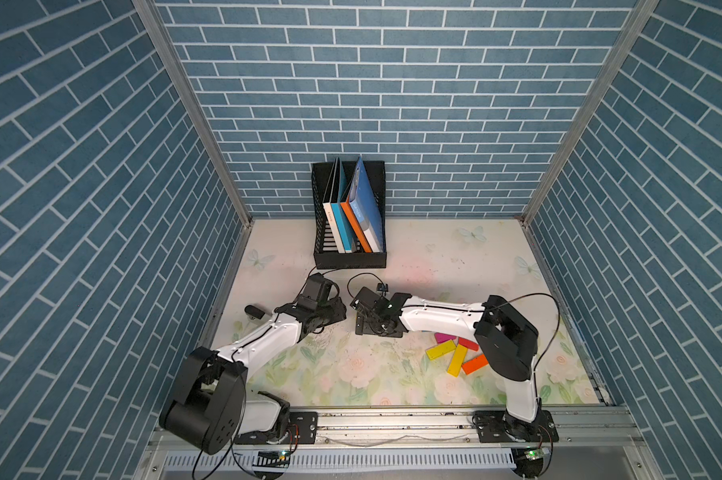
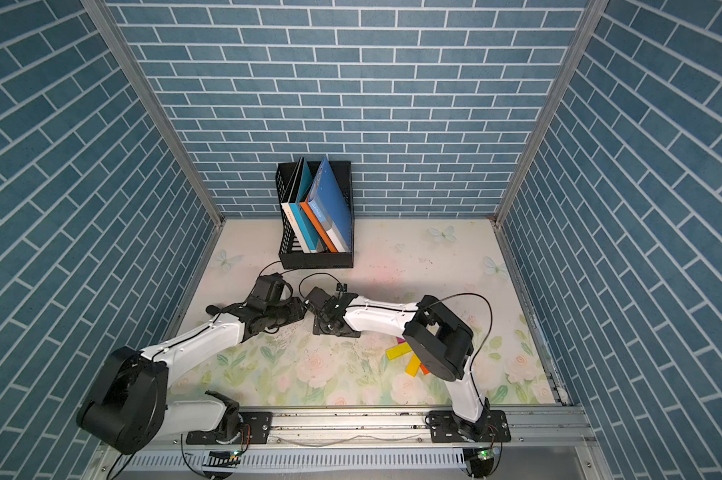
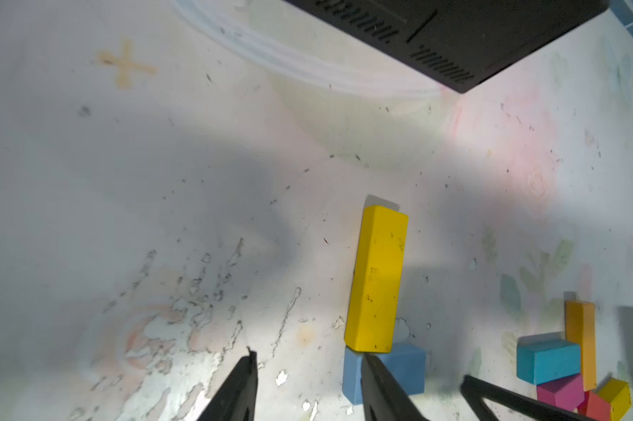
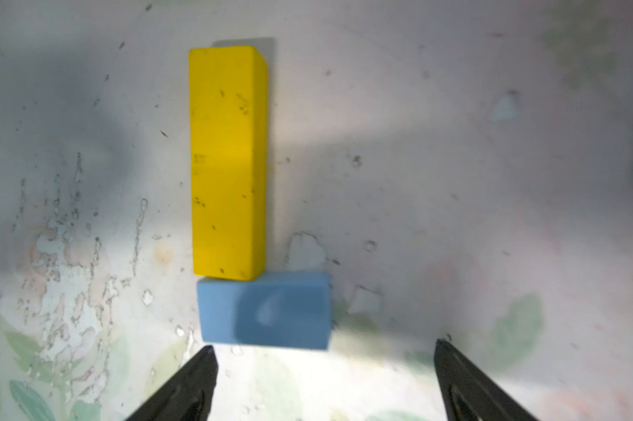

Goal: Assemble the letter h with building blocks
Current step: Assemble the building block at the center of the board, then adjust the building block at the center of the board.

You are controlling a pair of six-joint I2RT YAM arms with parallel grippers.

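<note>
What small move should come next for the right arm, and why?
Probably close the right tool at the light blue block to square it against the yellow one: the tool is open, the light blue block lies flat, butted against the yellow block's end, and more blocks wait in the loose pile.

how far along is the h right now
Placed: a yellow block and a light blue block lie touching, end against side. In hand: nothing; the right end effector is open beside the blue one. Left: the rest of the h, from the spare blocks.
</note>
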